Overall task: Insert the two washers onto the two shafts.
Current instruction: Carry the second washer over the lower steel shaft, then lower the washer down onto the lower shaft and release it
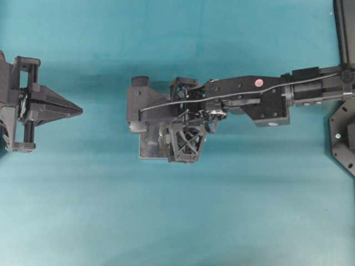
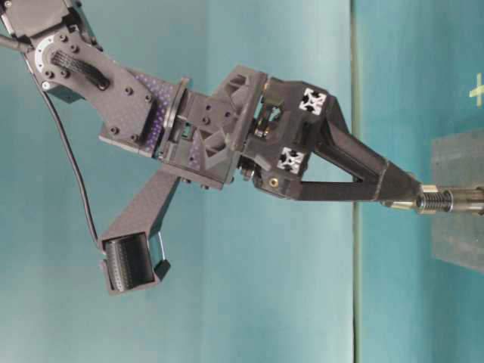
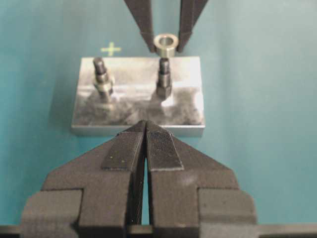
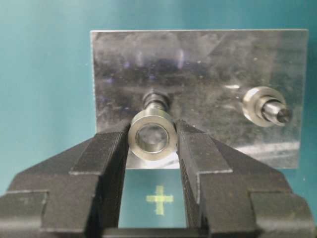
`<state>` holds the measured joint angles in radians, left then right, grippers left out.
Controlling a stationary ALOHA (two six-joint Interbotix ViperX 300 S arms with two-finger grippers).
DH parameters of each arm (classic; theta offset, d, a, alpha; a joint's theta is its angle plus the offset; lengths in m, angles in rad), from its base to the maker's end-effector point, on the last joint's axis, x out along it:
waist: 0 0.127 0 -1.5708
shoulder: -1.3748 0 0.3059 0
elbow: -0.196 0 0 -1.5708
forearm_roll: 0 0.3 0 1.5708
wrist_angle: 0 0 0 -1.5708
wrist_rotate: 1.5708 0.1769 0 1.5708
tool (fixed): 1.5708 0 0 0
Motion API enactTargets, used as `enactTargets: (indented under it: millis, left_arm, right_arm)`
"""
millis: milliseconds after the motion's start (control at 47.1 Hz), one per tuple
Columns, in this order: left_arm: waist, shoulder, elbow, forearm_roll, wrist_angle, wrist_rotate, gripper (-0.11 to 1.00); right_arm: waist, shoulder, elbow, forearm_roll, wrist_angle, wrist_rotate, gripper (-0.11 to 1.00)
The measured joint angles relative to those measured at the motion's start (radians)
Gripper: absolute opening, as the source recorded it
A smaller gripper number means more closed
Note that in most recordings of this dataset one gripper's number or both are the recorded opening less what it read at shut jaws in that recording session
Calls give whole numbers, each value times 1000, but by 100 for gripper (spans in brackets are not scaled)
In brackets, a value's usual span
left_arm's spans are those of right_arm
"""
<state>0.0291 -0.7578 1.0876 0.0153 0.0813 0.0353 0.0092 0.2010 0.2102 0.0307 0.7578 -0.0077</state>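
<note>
Far left overhead, the left gripper (image 1: 77, 111) rests pinched together and empty, while the right gripper (image 4: 152, 136), clamping the washer (image 4: 152, 137), holds it just above the shaft (image 3: 164, 79), a detail its arm hides overhead.

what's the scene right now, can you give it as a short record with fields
right hand: shut on the washer, held just above the bare shaft
washer on shaft: not yet; the ring looks roughly lined up over the tip
left hand: shut, empty, back from the plate
plate: metal plate on the teal table, two upright shafts
other shaft: already carries a ring
marker: small yellow cross beside the plate
</note>
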Motion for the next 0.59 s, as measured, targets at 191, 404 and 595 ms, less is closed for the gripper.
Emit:
enactTargets:
  millis: [191, 404, 595]
  left_arm:
    - [0, 0, 0, 0, 0, 0, 0]
    - [0, 0, 0, 0, 0, 0, 0]
    - [0, 0, 2, 0, 0, 0, 0]
  right_arm:
    - [0, 17, -2, -6, 0, -2, 33]
    - [-2, 35, -17, -12, 0, -2, 33]
    - [-5, 51, -31, -14, 8, -3, 33]
